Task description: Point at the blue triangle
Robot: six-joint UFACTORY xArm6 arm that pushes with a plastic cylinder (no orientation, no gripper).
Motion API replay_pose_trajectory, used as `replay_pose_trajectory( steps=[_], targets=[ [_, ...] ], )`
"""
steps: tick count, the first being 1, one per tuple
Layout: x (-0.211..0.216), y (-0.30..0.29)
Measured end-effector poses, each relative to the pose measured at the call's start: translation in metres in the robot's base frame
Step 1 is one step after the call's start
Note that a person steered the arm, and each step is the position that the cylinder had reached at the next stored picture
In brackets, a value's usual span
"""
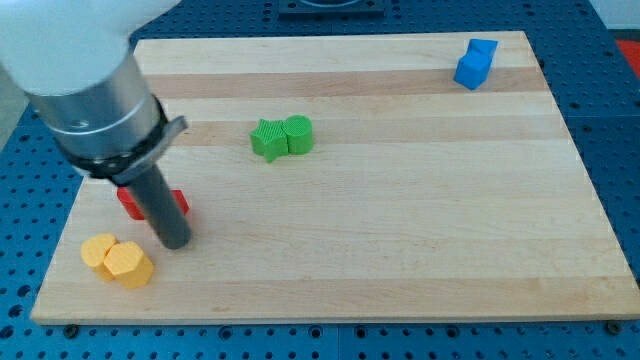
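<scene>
The blue block [475, 63], blocky with an angular outline, sits near the view's top right corner of the wooden board [400, 220]. My tip [174, 243] is at the view's lower left, far from the blue block. It stands just right of two yellow blocks [118, 260] and in front of two red blocks [150, 203], which the rod partly hides.
A green star-shaped block [268, 139] and a green round block [298, 134] touch each other left of the board's middle, toward the top. The arm's grey body [90, 90] fills the view's upper left. A blue perforated table [615, 120] surrounds the board.
</scene>
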State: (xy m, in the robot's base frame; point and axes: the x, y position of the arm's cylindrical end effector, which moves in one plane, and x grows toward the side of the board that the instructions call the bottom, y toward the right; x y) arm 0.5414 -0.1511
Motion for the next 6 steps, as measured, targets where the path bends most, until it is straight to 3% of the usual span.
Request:
replay_pose_trajectory(
  steps=[2,3,6],
  targets=[
    [-0.028,0.199],
    [-0.068,0.288],
    [-0.236,0.486]
  ],
)
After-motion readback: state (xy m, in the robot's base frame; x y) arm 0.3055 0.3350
